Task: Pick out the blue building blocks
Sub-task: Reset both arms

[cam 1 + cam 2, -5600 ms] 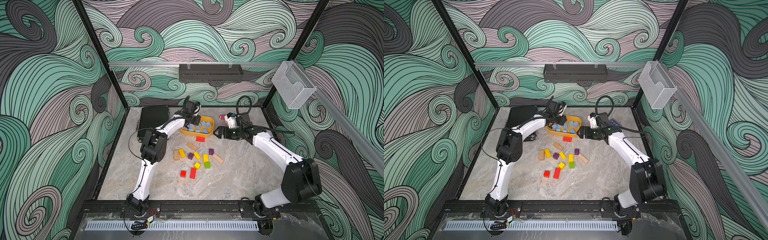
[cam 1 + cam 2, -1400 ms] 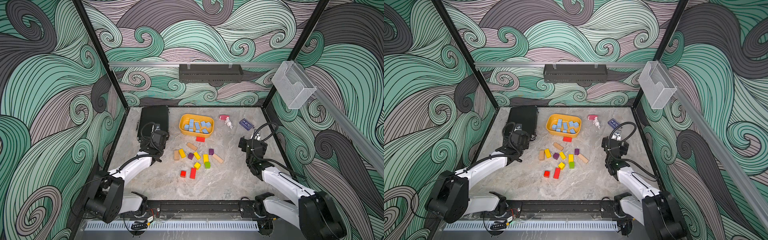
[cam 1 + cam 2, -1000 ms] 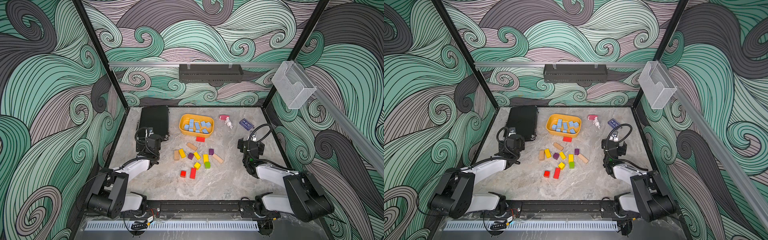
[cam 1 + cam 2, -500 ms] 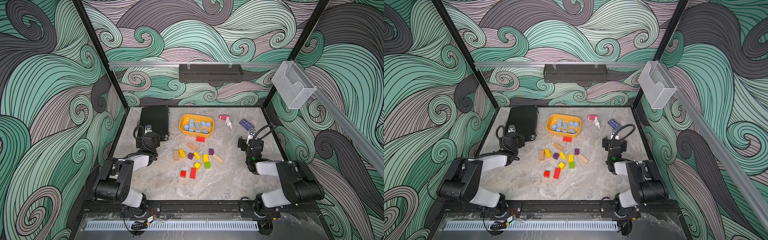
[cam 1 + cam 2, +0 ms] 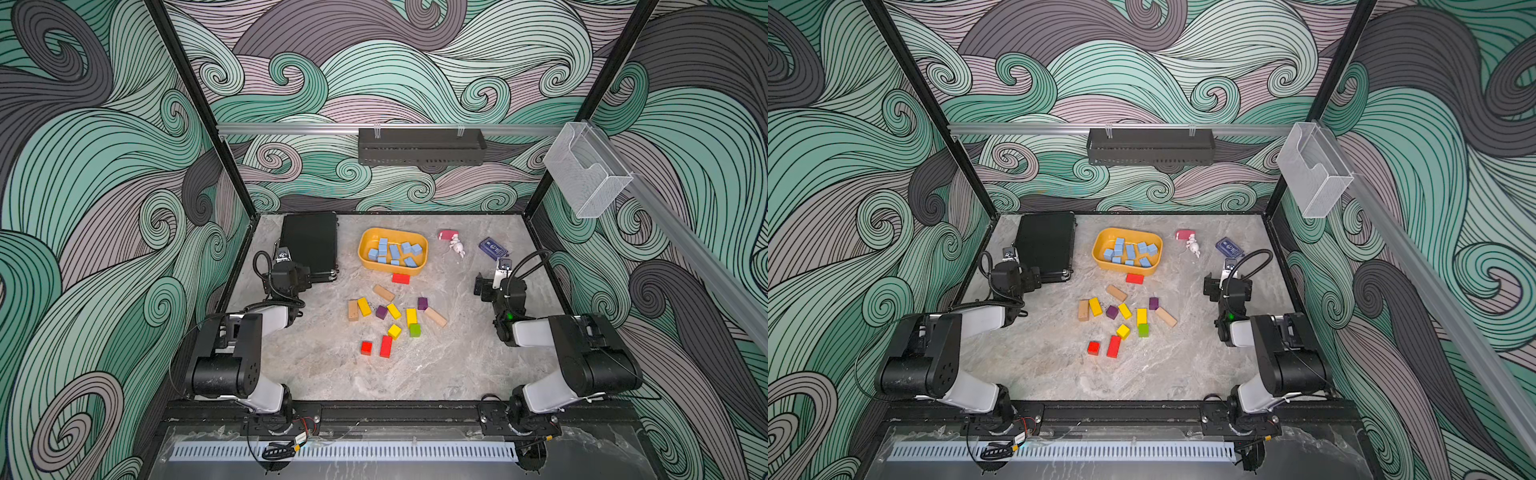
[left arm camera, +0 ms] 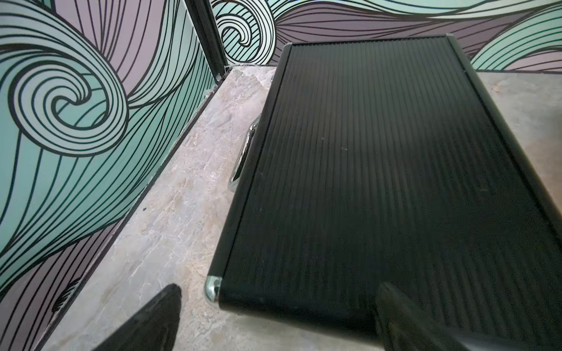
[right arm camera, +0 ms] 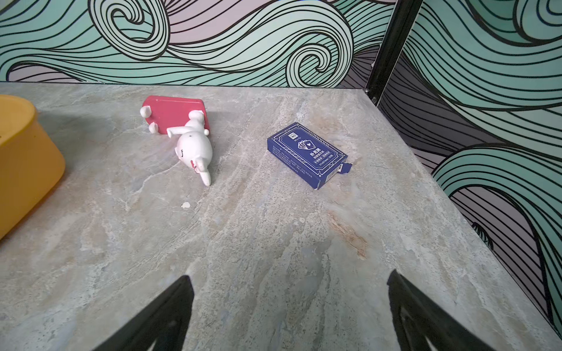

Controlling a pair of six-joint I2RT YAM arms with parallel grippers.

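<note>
Several light blue building blocks [image 5: 392,253] [image 5: 1129,251] lie together inside a yellow tray [image 5: 392,230] [image 5: 1127,230] at the back middle of the table. No blue block shows among the loose blocks. My left gripper [image 5: 308,276] [image 6: 278,290] is open and holds nothing, low at the left side, over the near corner of a black case. My right gripper [image 5: 481,286] [image 7: 290,276] is open and holds nothing, low over bare table at the right side. Both stand well away from the tray.
A black ribbed case [image 5: 309,245] [image 6: 380,167] lies at the back left. Red, yellow, purple, green and wooden blocks [image 5: 390,316] are scattered mid-table. A white figure on a red piece [image 7: 191,146] and a navy card packet [image 7: 307,153] lie at the back right. The tray's wall [image 7: 27,158] shows in the right wrist view.
Both arms have drawn back from the tray and folded down at their own sides of the table. In the last second they settled lower. My left gripper opened wide; my right gripper stayed open.
</note>
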